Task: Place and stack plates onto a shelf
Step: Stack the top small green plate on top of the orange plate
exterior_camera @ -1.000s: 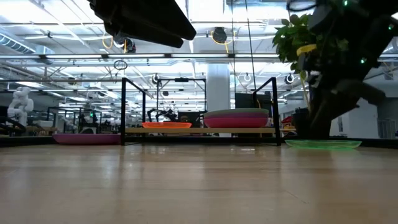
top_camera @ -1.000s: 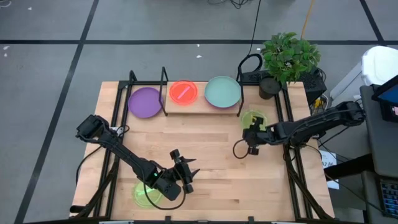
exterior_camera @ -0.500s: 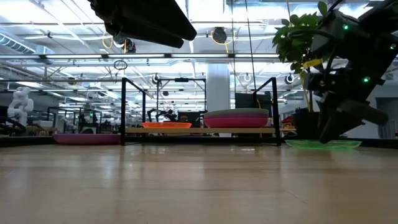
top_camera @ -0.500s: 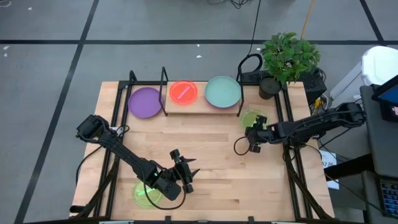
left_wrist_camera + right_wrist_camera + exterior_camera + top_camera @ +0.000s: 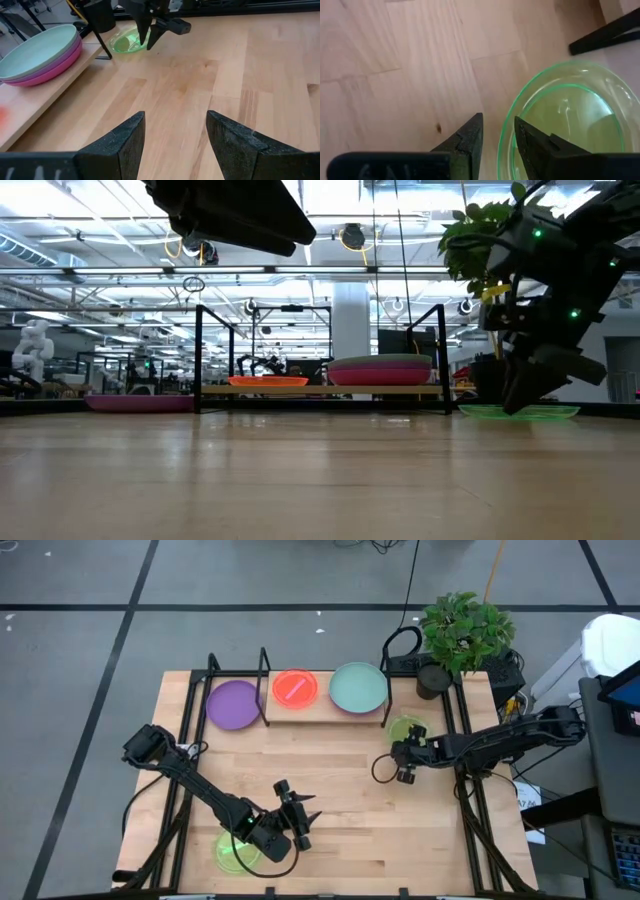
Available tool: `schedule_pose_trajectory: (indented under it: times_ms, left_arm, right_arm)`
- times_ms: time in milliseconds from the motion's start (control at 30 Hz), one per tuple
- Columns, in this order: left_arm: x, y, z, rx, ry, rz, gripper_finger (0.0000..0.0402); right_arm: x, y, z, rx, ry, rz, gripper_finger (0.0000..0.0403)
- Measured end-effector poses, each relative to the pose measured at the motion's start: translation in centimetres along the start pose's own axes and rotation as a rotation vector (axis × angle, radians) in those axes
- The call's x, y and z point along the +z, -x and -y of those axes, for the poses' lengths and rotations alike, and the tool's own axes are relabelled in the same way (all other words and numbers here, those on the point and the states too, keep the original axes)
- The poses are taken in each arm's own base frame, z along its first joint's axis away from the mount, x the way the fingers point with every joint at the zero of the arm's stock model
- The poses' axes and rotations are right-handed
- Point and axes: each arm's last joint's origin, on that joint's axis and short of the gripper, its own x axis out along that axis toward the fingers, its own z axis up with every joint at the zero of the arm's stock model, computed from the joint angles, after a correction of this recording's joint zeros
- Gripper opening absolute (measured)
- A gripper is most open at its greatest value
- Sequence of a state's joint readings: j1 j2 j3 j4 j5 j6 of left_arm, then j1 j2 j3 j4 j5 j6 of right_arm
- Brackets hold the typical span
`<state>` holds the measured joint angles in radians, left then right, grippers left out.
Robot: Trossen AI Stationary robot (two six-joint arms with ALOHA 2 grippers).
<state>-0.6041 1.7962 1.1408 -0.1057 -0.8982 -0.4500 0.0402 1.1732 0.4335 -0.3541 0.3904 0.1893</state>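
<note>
A small translucent green plate [image 5: 405,728] lies flat on the table at the right end of the shelf [image 5: 318,710]. My right gripper [image 5: 498,122] slants down at its near rim, one finger inside the rim and one outside, with a narrow gap between them. On the shelf lie an orange-red plate [image 5: 295,688] and a teal plate [image 5: 357,687] that tops a stack. A purple plate [image 5: 234,704] lies on the table left of the shelf. My left gripper [image 5: 297,820] hangs open above the table's near middle, and a second green plate [image 5: 235,852] lies under that arm. My right gripper stands astride the green plate's near rim [image 5: 506,131], coming slanting down from the table's right side. Whether either finger touches the rim, I cannot tell. The plate lies flat on the table.
A potted plant [image 5: 462,632] stands at the far right corner behind the green plate. A black cable loop [image 5: 383,772] hangs by my right gripper. Black shelf frames [image 5: 265,675] rise at the plank's ends. Bare wood stretches across the table's middle [image 5: 330,770].
My right gripper has sunk toward the green plate and shifted slightly toward the table's left, and its fingertips now stand at the plate's near rim. The plates have kept still.
</note>
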Motion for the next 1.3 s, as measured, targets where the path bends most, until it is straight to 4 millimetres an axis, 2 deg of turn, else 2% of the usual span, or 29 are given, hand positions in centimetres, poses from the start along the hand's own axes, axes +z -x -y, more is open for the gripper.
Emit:
schedule_pose_trajectory:
  times_ms: [733,1300]
  left_arm:
    - [-0.02,-0.01,-0.02,0.000,-0.002,-0.002,0.0216]
    - [-0.02,-0.02,-0.01,-0.005,-0.002,-0.005,0.0216]
  right_arm:
    - [-0.59,-0.19,0.05,-0.005,0.046,-0.029,0.0093]
    - [-0.06,-0.18,-0.05,0.006,0.010,0.022,0.0084]
